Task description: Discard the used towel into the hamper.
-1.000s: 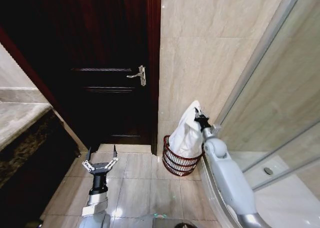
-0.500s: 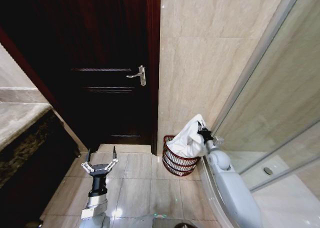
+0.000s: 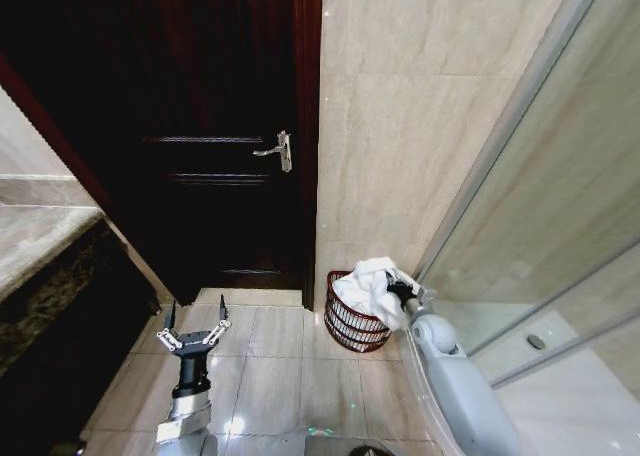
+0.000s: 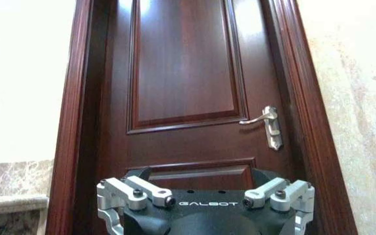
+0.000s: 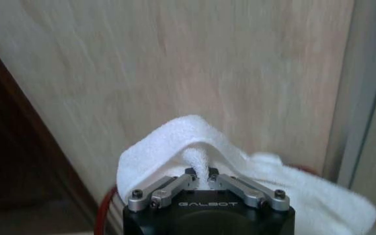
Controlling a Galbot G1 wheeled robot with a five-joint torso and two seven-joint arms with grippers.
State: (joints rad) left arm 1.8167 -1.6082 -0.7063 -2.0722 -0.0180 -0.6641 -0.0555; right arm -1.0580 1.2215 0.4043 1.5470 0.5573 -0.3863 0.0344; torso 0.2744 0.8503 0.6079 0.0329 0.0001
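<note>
- The dark wooden door (image 3: 215,126) is filling the wall ahead, its metal handle (image 3: 275,149) pointing left
- The hamper (image 3: 352,321) is sitting on the floor tiles against the beige wall, right of the door
- The white towel (image 3: 365,286) is bunching over the hamper's rim
- The right gripper (image 3: 398,292) is pinching a towel fold, clenched
- The left gripper (image 3: 195,328) is hanging spread wide above the floor, facing the door
</note>
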